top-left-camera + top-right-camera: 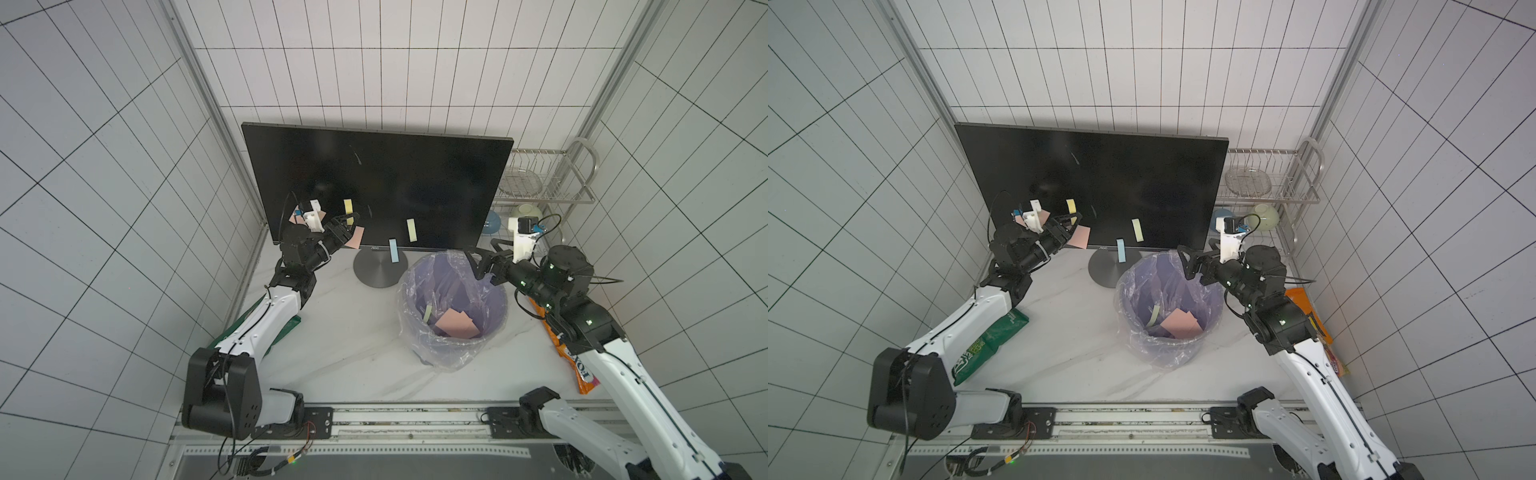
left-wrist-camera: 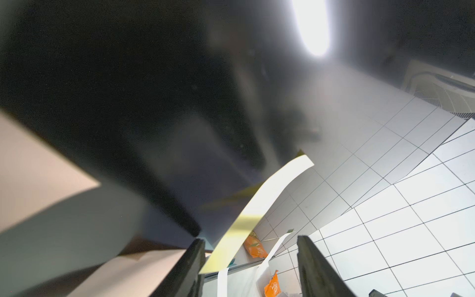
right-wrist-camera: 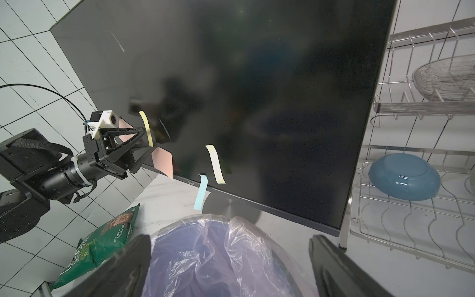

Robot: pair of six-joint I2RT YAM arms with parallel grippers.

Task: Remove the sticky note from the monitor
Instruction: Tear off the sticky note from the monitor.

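At the desk's [image 1: 340, 332] back edge stands the monitor [image 1: 395, 183]; over the bin [image 1: 494, 320], the right gripper [image 1: 478, 265] hangs spread wide. The left gripper [image 1: 350, 223], fingers half apart, straddles the yellow sticky note [image 1: 348, 206] stuck low on the monitor; an off-centre pinch could tear it.

AOC logo [image 1: 375, 247] read clearly on the bottom edge of the monitor [image 1: 395, 178]; the green bag [image 1: 992, 338] near the monitor carried print too small.

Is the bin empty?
No, pink notes and a green strip lie inside the bin.
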